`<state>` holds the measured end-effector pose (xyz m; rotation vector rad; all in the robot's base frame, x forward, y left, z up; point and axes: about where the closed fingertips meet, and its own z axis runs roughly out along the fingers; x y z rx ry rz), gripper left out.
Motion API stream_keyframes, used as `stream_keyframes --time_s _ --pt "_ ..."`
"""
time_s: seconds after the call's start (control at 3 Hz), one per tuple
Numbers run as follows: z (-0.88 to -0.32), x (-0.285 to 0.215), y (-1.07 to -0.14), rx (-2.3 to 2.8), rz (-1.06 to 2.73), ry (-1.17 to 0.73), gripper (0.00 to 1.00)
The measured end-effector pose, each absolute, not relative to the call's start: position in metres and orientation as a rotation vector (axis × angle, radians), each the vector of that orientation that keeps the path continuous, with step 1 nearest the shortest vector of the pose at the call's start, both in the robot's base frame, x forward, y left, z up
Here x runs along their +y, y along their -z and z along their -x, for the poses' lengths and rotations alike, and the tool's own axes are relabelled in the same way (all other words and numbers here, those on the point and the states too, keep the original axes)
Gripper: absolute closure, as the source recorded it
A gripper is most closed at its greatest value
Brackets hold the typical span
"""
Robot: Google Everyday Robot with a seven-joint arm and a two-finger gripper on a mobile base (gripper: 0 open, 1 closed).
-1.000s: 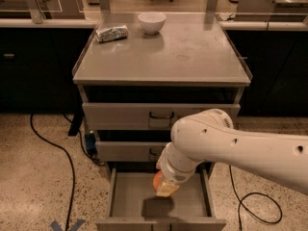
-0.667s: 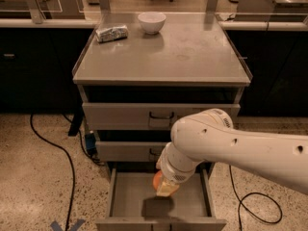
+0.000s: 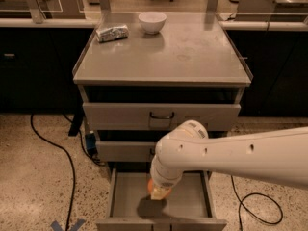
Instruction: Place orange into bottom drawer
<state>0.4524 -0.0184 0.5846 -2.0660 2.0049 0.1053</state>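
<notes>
The bottom drawer of the grey cabinet is pulled open and its flat grey floor shows. My white arm reaches in from the right and bends down over the drawer. My gripper hangs just above the drawer floor, mostly hidden under the wrist. The orange shows as a small orange patch at the gripper, held between the fingers above a dark shadow on the floor.
The two upper drawers are shut, each with a dark handle. On the cabinet top stand a white bowl and a silvery packet. Black cables lie on the speckled floor at left and right. Counters run behind.
</notes>
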Motion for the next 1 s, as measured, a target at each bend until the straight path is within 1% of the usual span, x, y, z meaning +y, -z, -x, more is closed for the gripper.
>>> stream_keyframes --time_s 0.33,0.67,1.0 --pt "-0.476 -0.015 -0.531 2.019 2.055 -0.071 1.00" --pt "-0.496 -0.017 -0.476 2.057 2.015 -0.078 1.00" --pt "-0.501 -0.021 -0.421 2.124 1.946 -0.150 1.00"
